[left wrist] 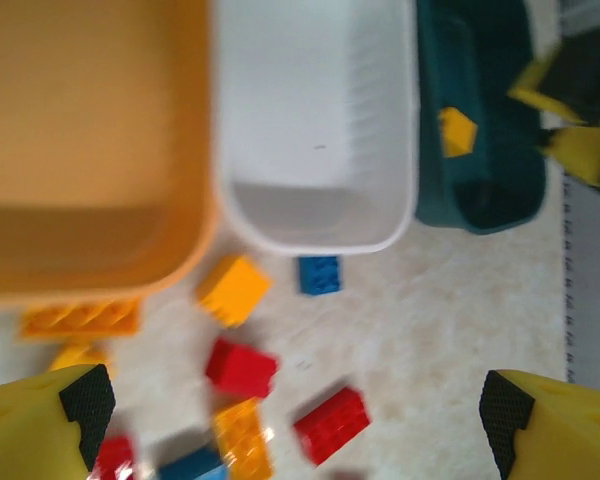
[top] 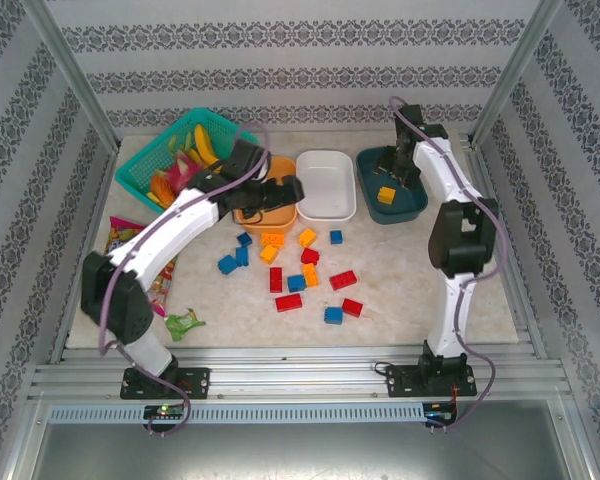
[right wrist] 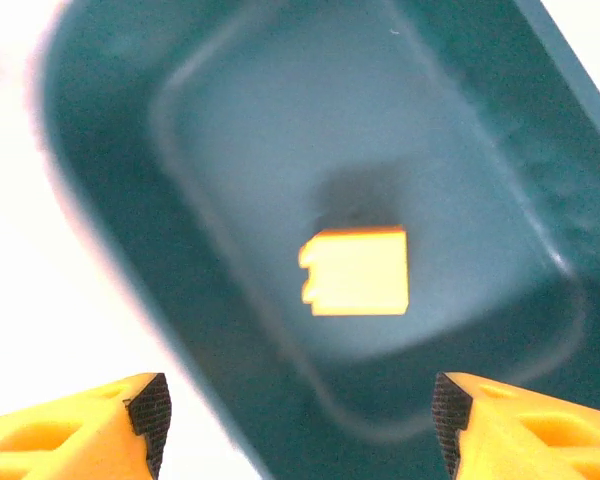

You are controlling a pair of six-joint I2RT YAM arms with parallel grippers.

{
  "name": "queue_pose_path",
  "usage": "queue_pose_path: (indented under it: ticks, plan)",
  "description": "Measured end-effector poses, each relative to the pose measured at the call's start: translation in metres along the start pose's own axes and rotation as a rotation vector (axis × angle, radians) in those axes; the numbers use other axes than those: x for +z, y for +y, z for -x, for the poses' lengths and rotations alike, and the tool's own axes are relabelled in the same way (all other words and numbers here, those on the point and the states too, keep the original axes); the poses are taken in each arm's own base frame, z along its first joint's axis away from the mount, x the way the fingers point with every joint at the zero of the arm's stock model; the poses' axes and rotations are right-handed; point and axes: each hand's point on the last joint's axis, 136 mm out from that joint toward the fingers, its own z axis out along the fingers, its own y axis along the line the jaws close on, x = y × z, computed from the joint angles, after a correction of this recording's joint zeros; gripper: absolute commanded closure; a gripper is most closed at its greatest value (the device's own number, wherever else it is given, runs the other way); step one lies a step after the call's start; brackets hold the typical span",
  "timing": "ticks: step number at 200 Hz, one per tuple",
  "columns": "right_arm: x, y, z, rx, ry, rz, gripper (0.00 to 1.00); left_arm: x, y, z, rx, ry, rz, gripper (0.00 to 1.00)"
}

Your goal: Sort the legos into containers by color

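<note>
Orange-yellow brick (top: 385, 195) in the dark teal tub (top: 417, 206) — right gripper (top: 399, 172) above

One orange-yellow lego (top: 385, 195) lies inside the teal tub (top: 406, 213); other legos (top: 343, 280) lie scattered nearby.

White arms (top: 172, 232), black joints (top: 462, 238), purple cables (top: 492, 370)

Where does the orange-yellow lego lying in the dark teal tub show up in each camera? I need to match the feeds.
Top external: the orange-yellow lego lies back right, inside the dark teal tub.
Left wrist: it is at the upper right, in the tub next to the white tub.
Right wrist: it is at the picture's centre, on the tub's floor.
Shared landmark: the dark teal tub around it.
</note>
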Motion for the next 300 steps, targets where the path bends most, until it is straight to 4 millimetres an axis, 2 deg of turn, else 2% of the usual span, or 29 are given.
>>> queue_pose_path:
  ticks: [14,24,40,54,67,93,103,115,136,154,177,209,242,300]
  plan:
    - [-0.040,0.029,-0.017,-0.097,-0.082,0.085,0.26,-0.021,0.032,-0.014,-0.042,-0.015,0.079,0.04]
    - [-0.071,0.056,-0.041,-0.189,-0.136,0.170,0.25,-0.031,0.054,-0.028,-0.065,-0.011,0.134,0.04]
    - [-0.112,0.101,-0.092,-0.344,-0.192,0.343,0.24,-0.037,0.091,-0.053,-0.101,0.017,0.223,0.05]
    - [-0.129,0.127,-0.144,-0.458,-0.178,0.480,0.23,-0.033,0.122,-0.077,-0.119,0.070,0.309,0.06]
    - [-0.126,0.135,-0.185,-0.524,-0.127,0.554,0.23,-0.028,0.144,-0.094,-0.130,0.114,0.372,0.07]
    - [-0.091,0.123,-0.255,-0.607,0.020,0.572,0.22,-0.020,0.171,-0.113,-0.181,0.172,0.437,0.08]
    - [-0.082,0.117,-0.276,-0.635,0.067,0.560,0.22,-0.018,0.175,-0.115,-0.212,0.179,0.441,0.11]
    - [-0.081,0.117,-0.292,-0.661,0.097,0.567,0.23,-0.013,0.175,-0.115,-0.228,0.183,0.437,0.12]
    - [-0.085,0.125,-0.300,-0.676,0.103,0.599,0.23,-0.004,0.166,-0.098,-0.200,0.181,0.434,0.16]
    - [-0.086,0.128,-0.299,-0.667,0.095,0.609,0.23,0.011,0.152,-0.071,-0.130,0.167,0.420,0.28]
    - [-0.087,0.133,-0.297,-0.653,0.085,0.626,0.22,0.032,0.145,-0.054,-0.032,0.196,0.420,0.30]
    - [-0.088,0.139,-0.290,-0.615,0.048,0.669,0.21,0.056,0.153,-0.060,0.052,0.279,0.434,0.31]
    - [-0.090,0.135,-0.277,-0.556,0.020,0.682,0.20,0.068,0.160,-0.067,0.096,0.331,0.444,0.31]
    - [-0.090,0.131,-0.266,-0.510,0.006,0.681,0.21,0.079,0.159,-0.062,0.157,0.353,0.438,0.45]
